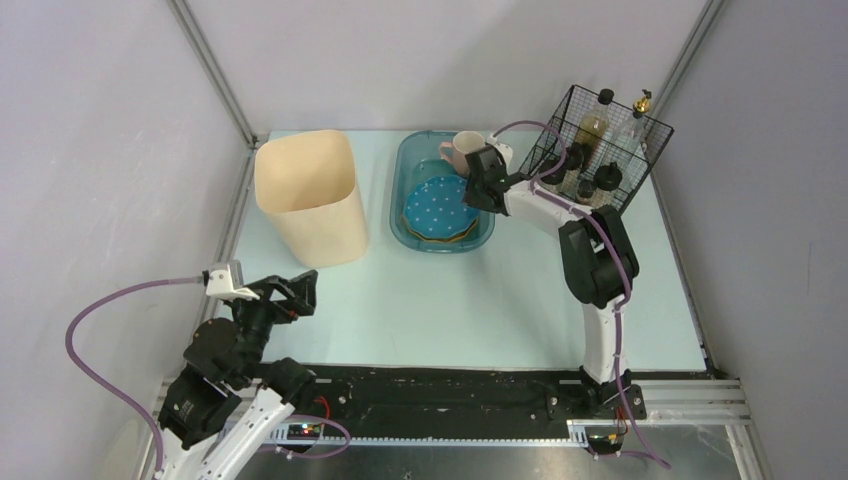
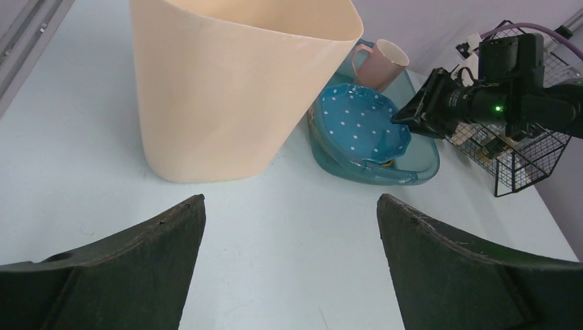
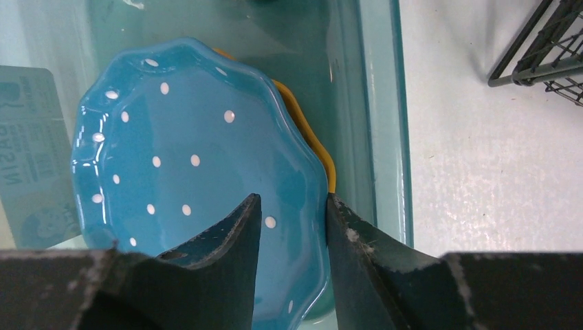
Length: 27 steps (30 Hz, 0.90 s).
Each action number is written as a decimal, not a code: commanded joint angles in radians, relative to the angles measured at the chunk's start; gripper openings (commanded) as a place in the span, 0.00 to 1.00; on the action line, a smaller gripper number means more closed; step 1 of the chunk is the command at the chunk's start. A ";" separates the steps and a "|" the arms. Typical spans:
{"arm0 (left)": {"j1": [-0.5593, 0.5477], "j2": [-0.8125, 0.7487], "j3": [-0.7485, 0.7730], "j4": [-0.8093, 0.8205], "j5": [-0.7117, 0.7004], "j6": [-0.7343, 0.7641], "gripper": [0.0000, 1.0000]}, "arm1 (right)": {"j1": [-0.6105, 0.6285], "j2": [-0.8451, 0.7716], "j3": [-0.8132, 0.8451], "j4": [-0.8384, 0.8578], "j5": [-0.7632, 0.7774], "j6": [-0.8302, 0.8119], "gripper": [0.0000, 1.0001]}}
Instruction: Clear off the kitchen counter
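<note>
Over the teal basin (image 3: 385, 103), right end effector (image 3: 293, 199) narrowly parted astride blue plate (image 3: 192, 137); left end effector (image 2: 290, 199) wide apart.

Lab test cell, plain panels (image 1: 100, 150), metal rails (image 1: 212, 70)

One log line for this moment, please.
right gripper: open, astride blue plate rim | blue plate: in basin, atop yellow plate | left gripper: open, over counter, holding nothing

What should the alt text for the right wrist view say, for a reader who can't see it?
The right hand, its two dark fingers slightly parted, straddles the rim of a blue white-dotted plate. That plate lies on a yellow plate inside a teal basin, with the pale kitchen counter and a wire basket corner to the right.
</note>
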 commanded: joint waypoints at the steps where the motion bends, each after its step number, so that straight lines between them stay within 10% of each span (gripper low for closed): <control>1: -0.001 0.007 -0.002 0.006 0.000 -0.003 0.98 | 0.020 0.051 0.104 -0.110 -0.018 -0.058 0.43; 27: -0.001 0.018 -0.005 0.007 -0.004 -0.004 0.98 | 0.047 -0.055 0.118 -0.236 0.045 -0.151 0.52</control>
